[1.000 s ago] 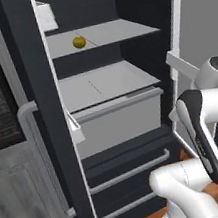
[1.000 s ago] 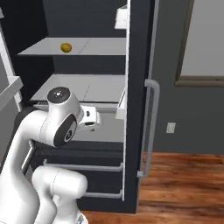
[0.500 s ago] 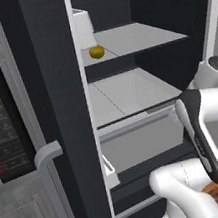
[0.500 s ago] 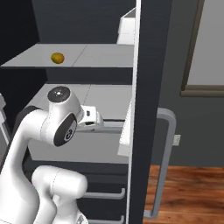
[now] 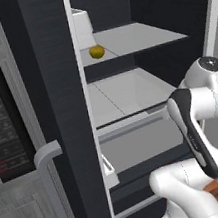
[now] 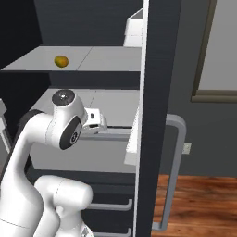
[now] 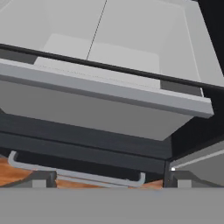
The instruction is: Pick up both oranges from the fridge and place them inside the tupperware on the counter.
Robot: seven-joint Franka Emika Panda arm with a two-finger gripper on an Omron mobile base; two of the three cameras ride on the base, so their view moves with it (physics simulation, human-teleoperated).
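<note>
Orange [image 5: 97,51] sits on the fridge [image 5: 59,89] shelf well above the jaws, whose opening can't be judged.

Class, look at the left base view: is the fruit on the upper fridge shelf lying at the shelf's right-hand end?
No. The orange lies at the left end of the upper shelf, beside the white door bin.

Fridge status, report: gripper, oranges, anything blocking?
Gripper state unreadable, facing the drawer bin. One orange on upper shelf, untouched. Fridge door edge stands beside the arm.
</note>
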